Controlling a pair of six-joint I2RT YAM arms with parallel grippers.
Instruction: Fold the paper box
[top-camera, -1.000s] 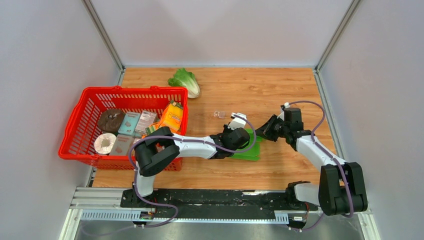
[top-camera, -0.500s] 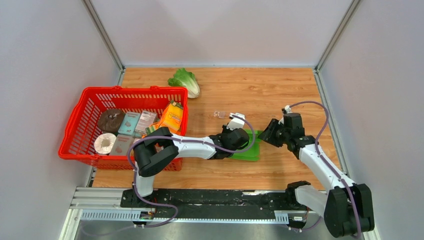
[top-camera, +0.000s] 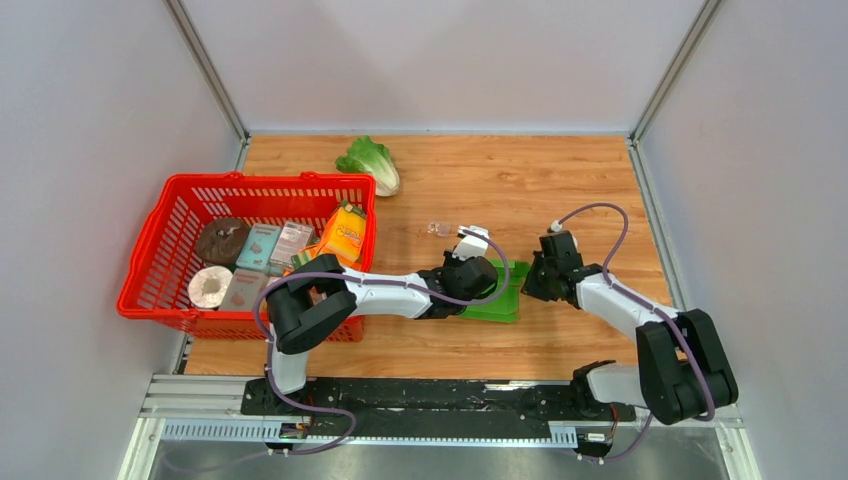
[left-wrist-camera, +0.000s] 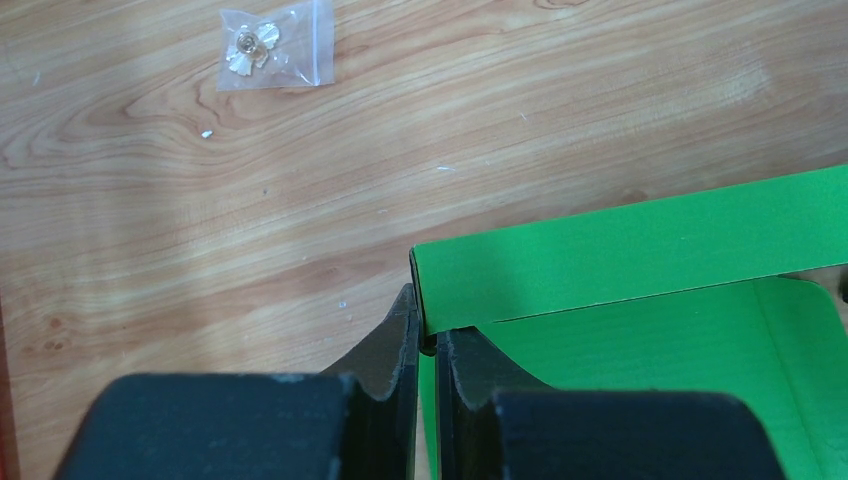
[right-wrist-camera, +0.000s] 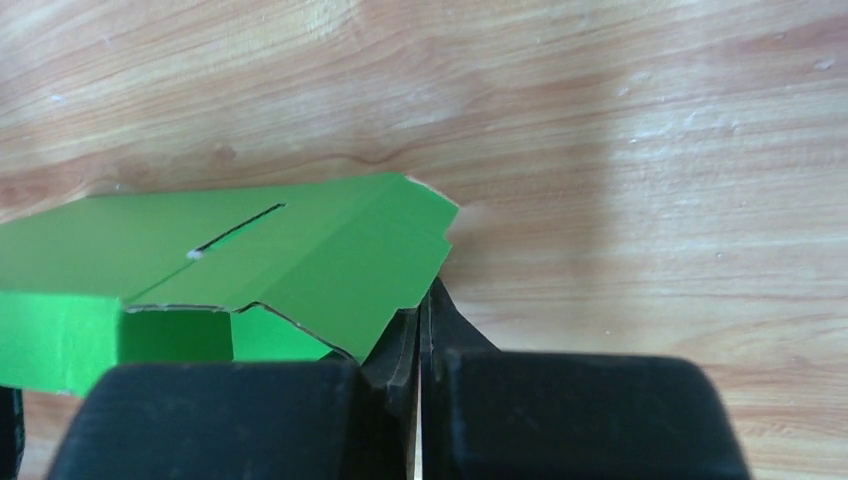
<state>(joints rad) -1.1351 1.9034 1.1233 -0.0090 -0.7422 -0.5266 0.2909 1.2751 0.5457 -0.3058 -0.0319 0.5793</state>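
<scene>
Wooden bench (top-camera: 450, 180), pale walls round it; paper box (top-camera: 503, 300) lies right of centre, half-formed, open side up; long axis seems left–right, slotted end flap pointing right. Left claw (left-wrist-camera: 428, 345) nips the far wall's left corner, likely as an anchor; right claw (right-wrist-camera: 420, 330) closed at the flap's edge, probably to work it; whether it pinches card, cannot tell.

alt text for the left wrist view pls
The left tool is closed on the left end of a folded panel of the bright green paper box, the card pinched between its two dark fingers. The box sits on a wooden table. A small clear plastic bag holding something pale lies apart at upper left.
</scene>
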